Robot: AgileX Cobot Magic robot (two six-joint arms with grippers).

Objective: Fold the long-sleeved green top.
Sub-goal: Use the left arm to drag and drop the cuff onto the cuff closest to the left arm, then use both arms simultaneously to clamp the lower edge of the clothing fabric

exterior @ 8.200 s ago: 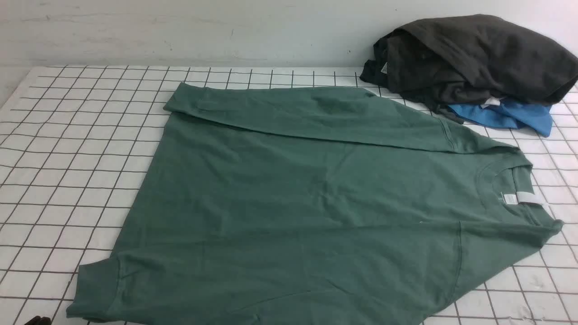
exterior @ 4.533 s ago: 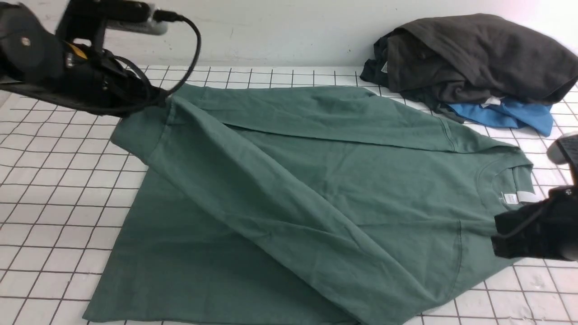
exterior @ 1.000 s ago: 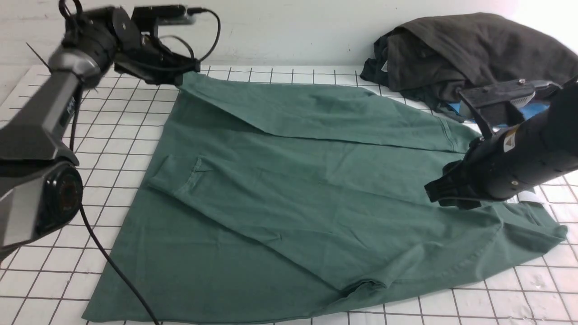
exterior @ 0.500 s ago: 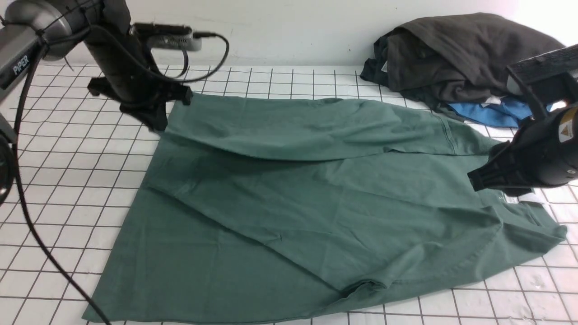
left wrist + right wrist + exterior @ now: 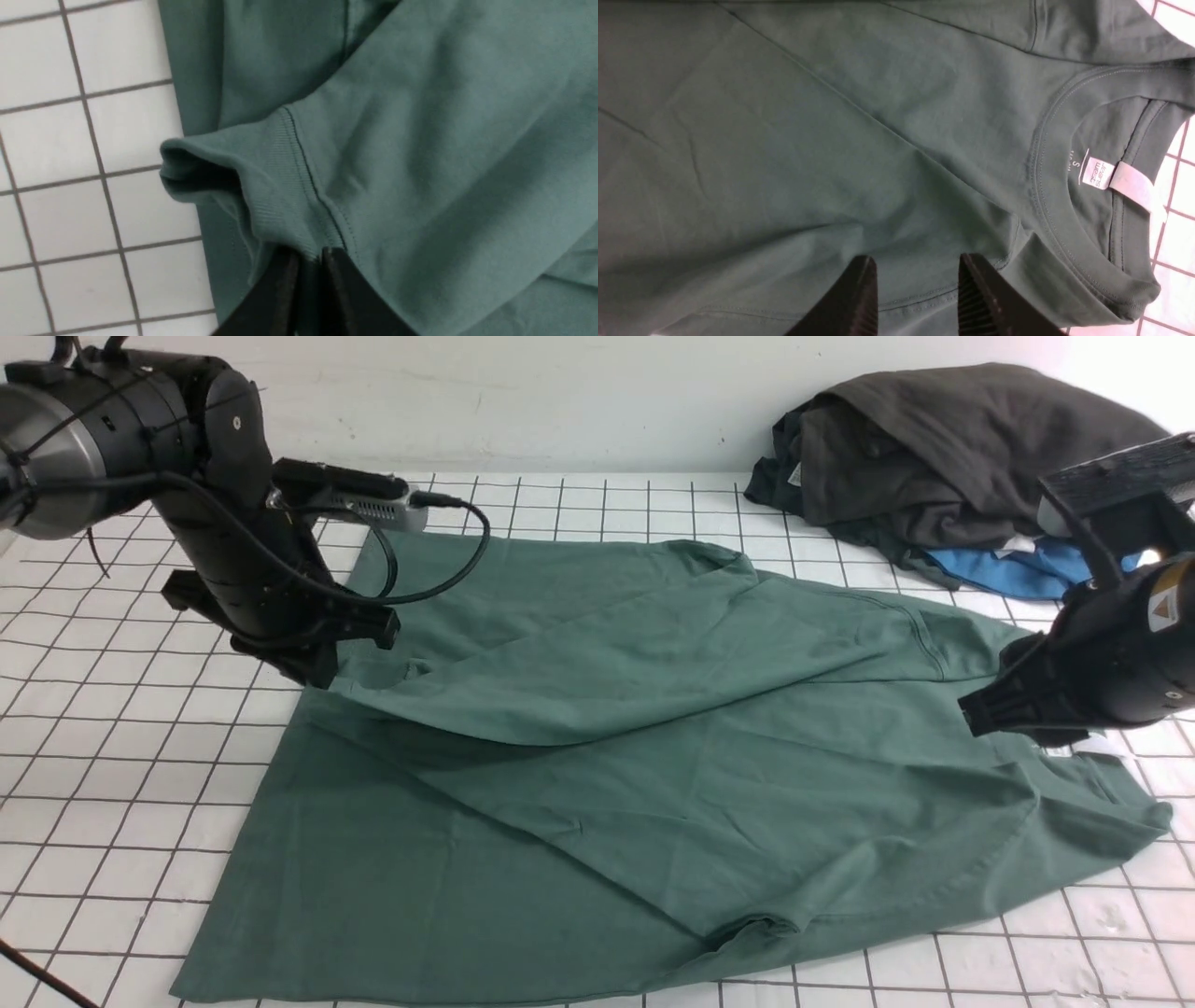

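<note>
The green long-sleeved top (image 5: pixel 653 784) lies spread on the checked table, collar to the right. My left gripper (image 5: pixel 322 677) is at the top's left side, shut on the ribbed cuff (image 5: pixel 261 186) of the far sleeve, which drapes across the body. In the left wrist view the left gripper (image 5: pixel 309 254) pinches the cuff's seam edge. Over the fabric just left of the collar hovers my right gripper (image 5: pixel 976 719). The right wrist view shows this right gripper (image 5: pixel 917 263) open, nothing between its fingers, a shoulder seam below and the white neck label (image 5: pixel 1101 173) nearby.
A dark grey-black clothes heap (image 5: pixel 952 448) sits at the back right on a bright blue garment (image 5: pixel 1046 574). The white gridded table (image 5: pixel 112 756) shows bare left of the top. A wall runs along the far edge.
My left gripper has carried the sleeve cuff from the far edge toward the front, laying the sleeve over the body. The right gripper came in from the right to just left of the collar and then held still.
</note>
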